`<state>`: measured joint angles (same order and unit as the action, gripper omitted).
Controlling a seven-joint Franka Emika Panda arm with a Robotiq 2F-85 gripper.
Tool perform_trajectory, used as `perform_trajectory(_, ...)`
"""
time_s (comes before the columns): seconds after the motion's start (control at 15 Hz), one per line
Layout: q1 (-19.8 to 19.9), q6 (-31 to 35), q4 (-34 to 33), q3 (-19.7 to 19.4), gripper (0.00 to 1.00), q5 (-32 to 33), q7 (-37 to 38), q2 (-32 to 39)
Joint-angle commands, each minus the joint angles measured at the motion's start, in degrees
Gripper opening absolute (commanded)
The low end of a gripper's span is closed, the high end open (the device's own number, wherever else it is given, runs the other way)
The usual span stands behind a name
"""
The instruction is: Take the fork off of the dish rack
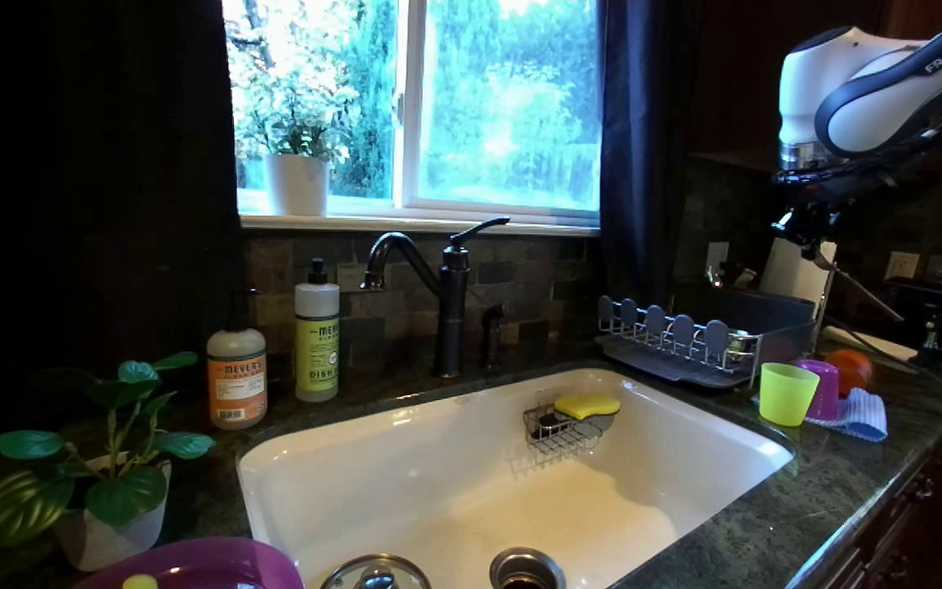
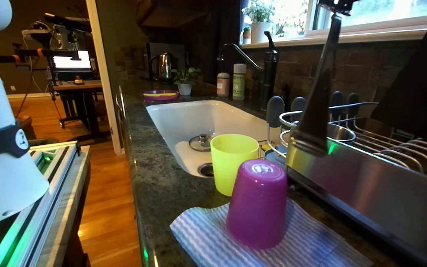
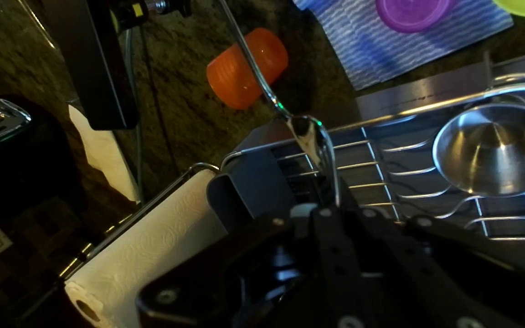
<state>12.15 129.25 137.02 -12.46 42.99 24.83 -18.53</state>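
My gripper [image 3: 340, 214] is shut on the head end of a shiny metal fork [image 3: 262, 82]. Its tines are hidden or blurred at the fingertips. The handle slopes down and away over the end of the dish rack [image 3: 419, 108]. In an exterior view the gripper [image 1: 821, 245] holds the fork [image 1: 867, 293] above and apart from the right end of the grey rack [image 1: 675, 366]. In an exterior view the fork [image 2: 321, 92] hangs from the gripper [image 2: 336, 7], in front of the rack's metal side [image 2: 376, 207].
An orange cup [image 3: 244, 68] lies below the fork's handle. A purple cup [image 2: 258, 204] stands upside down on a striped cloth [image 2: 198, 226], beside a green cup [image 2: 232, 152]. A paper towel roll [image 3: 153, 241] adjoins the rack. A metal bowl [image 3: 495, 148] sits in it.
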Motion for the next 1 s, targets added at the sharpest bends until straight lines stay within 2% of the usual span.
perform_trajectory(0.0, 0.88, 0.87, 5.25, 1.13, 0.01, 1.14, -8.46, -3.14)
perform_trajectory(0.4, 0.22, 0.41, 13.79, -0.83, 0.01, -0.64, -27.69, -8.91)
perform_trajectory(0.73, -2.17, -2.22, 19.97, -1.0, 0.01, -6.22, -42.83, -13.55)
perform_trajectory(0.8, -0.2, -0.33, 17.0, 0.15, 0.04, -4.39, -37.74, -10.07)
perform_trajectory(0.93, -0.8, -0.69, 18.71, 0.14, 0.04, -5.45, -40.58, -11.37)
